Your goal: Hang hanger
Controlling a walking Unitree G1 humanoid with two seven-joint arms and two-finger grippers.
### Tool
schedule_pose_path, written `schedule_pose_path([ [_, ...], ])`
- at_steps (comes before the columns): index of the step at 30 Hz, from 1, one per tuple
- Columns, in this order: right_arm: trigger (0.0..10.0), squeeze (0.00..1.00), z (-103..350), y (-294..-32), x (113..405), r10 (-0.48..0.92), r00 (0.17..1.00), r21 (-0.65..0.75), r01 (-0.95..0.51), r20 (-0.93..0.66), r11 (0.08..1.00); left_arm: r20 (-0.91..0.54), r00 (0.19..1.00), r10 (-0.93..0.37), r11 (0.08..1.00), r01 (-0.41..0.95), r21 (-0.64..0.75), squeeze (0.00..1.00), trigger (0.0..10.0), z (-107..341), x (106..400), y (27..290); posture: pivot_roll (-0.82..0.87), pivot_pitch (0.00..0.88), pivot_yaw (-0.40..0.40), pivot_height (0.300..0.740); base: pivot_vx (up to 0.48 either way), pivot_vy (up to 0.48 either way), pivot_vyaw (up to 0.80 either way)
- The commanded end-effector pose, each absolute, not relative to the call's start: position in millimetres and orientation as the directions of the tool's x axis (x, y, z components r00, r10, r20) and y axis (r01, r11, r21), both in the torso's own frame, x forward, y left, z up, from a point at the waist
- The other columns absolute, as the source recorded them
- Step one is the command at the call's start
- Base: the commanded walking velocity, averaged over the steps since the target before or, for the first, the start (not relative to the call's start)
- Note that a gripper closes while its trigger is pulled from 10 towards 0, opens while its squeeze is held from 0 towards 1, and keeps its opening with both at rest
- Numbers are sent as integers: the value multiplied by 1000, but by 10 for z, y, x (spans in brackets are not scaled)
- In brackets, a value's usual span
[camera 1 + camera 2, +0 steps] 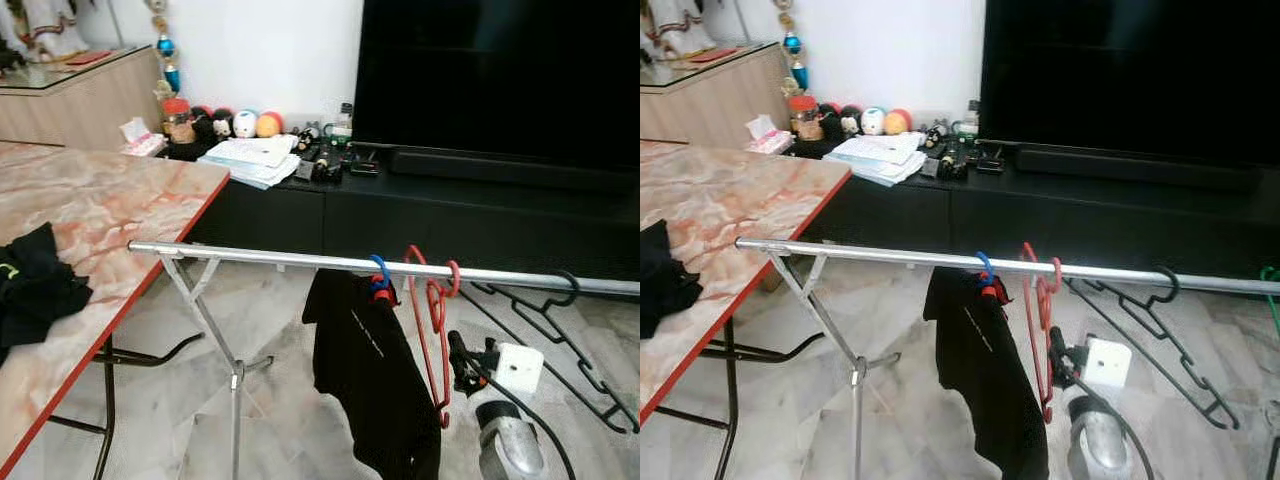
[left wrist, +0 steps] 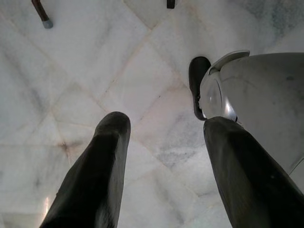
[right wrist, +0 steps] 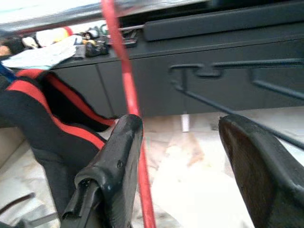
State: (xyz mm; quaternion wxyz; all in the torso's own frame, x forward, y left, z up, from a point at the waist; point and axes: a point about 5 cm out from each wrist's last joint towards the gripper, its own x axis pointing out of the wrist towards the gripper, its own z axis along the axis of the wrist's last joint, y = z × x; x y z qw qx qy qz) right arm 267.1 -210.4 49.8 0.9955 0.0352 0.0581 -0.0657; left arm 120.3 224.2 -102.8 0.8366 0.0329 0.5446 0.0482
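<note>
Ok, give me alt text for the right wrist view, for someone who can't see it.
The right gripper is open, its two black fingers framing a red hanger that hangs from the metal rail just beside one finger. Next to it hangs a black garment with a red stripe, and an empty black hanger hangs before a dark TV cabinet.

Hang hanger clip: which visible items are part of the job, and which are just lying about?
Part of the job:
red hanger, hooked on the rail
metal rail
right pincer, open beside the red hanger

Lying about:
black garment on a blue hanger
black hanger
dark clothes on the marble table
papers
</note>
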Motion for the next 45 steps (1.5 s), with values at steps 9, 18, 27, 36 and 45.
schedule_pose_path([
  [9, 10000, 0, 147, -2340, 2070, -257, 926, -6, 266, -275, 964, -912, 391, 126, 992, -19, 129, 0, 10000, -1034, 1176, 2256, 17, 0, 3, 740, 0, 0, 0],
  [18, 10000, 0, 169, -2241, 2145, -231, 934, 39, 251, -273, 967, -911, 394, 126, 990, 12, 142, 0, 10000, -1030, 1187, 2259, 12, 0, 4, 740, 0, 0, 0],
  [27, 10000, 0, 136, -2216, 2180, -219, 931, 33, 238, -294, 971, -909, 398, 120, 989, 35, 146, 0, 10000, -1027, 1203, 2246, 14, 0, -4, 740, 0, 0, -669],
  [36, 10000, 0, 125, -2211, 2203, -220, 929, 28, 239, -298, 971, -909, 399, 120, 989, 28, 142, 0, 10000, -1026, 1212, 2239, 15, 0, -10, 740, 0, -218, -737],
  [45, 10000, 0, 102, -2198, 2213, -212, 929, 19, 228, -304, 973, -906, 401, 136, 990, -11, 143, 0, 10000, -1025, 1217, 2243, 18, 0, -14, 740, 0, -82, -734],
])
